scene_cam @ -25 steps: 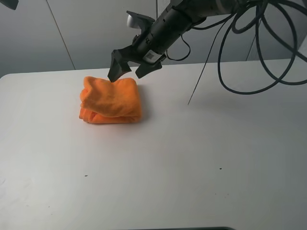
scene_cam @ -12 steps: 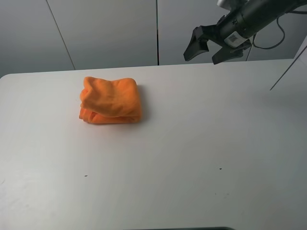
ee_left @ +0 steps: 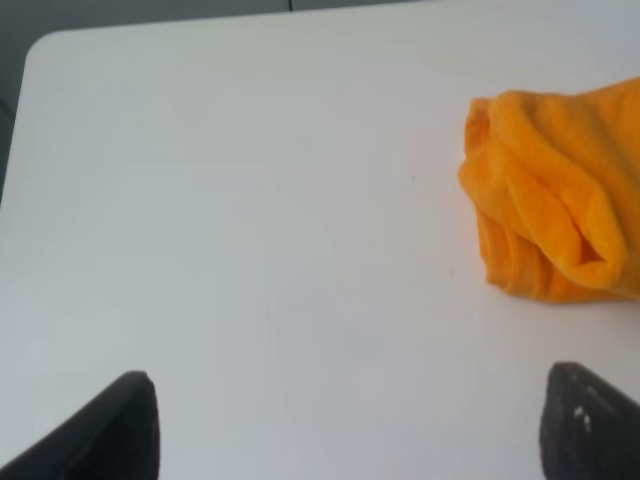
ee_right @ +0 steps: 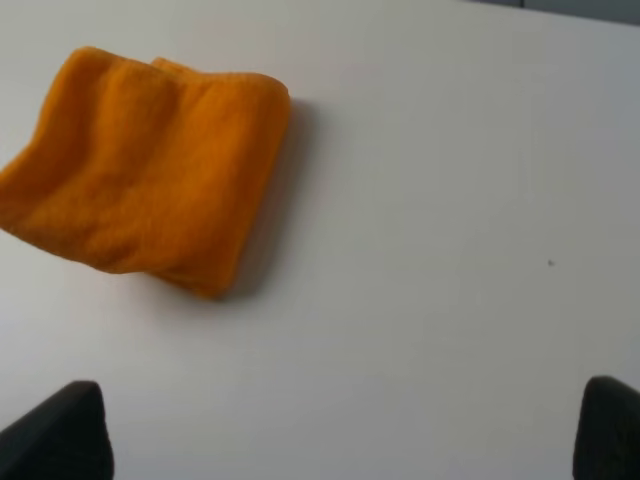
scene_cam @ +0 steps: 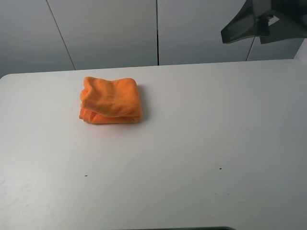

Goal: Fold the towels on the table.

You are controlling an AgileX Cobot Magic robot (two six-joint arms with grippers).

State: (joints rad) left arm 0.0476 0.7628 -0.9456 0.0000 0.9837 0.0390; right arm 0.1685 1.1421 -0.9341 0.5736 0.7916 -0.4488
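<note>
**Orange towel folded, both pincers clear of it**

Towel (scene_cam: 111, 101): bright orange, soft napped microfibre, folded into a thick, roughly square bundle. Several layers stacked; rounded fold edge faces the right of the high view, looser puffed layers show at the left end. Top face gently rumpled. No label visible from any view. It lies on the white surface (scene_cam: 201, 143), left of centre and toward the far edge, casting a soft shadow on its right side.

Surface: plain white, rounded corner, a few tiny dark specks.

Right pincer (scene_cam: 259, 26): raised at the high view's upper right corner, well apart from the towel, fingers spread, nothing between them.

Left pincer (ee_left: 350, 425): only two dark fingertips (ee_left: 115, 425) visible in its wrist view, wide apart, empty, above bare surface near the towel.
</note>
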